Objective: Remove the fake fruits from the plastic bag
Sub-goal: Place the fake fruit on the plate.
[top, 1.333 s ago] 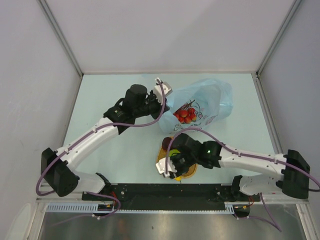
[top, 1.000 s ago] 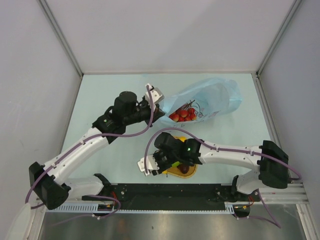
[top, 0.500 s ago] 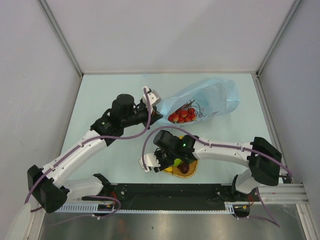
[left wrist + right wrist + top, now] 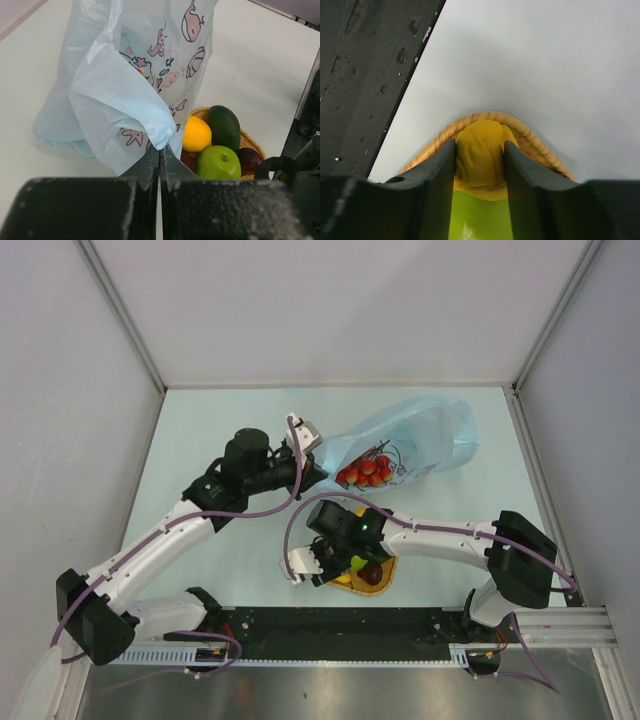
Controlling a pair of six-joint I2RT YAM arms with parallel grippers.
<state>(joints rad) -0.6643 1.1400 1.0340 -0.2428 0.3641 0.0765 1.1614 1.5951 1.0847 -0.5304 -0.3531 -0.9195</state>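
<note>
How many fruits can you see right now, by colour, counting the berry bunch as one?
Yellow: 2, lemon and the lobed fruit in the right gripper
Green: 2, apple and avocado
Dark purple: 2, plums
Red: 1, berry bunch inside the bag
Total: 7

open tabletop [image 4: 205, 425] lies far left, along the far wall [image 4: 340, 310], and right of the plastic bag [image 4: 425, 435]. the bag fills the far centre-right, its near-left edge pinched by the left gripper [image 4: 159, 152]. the right gripper [image 4: 480, 145], its fingers around a lobed yellow fruit [image 4: 481, 165], covers the woven tray [image 4: 527, 134] nearer in.
</note>
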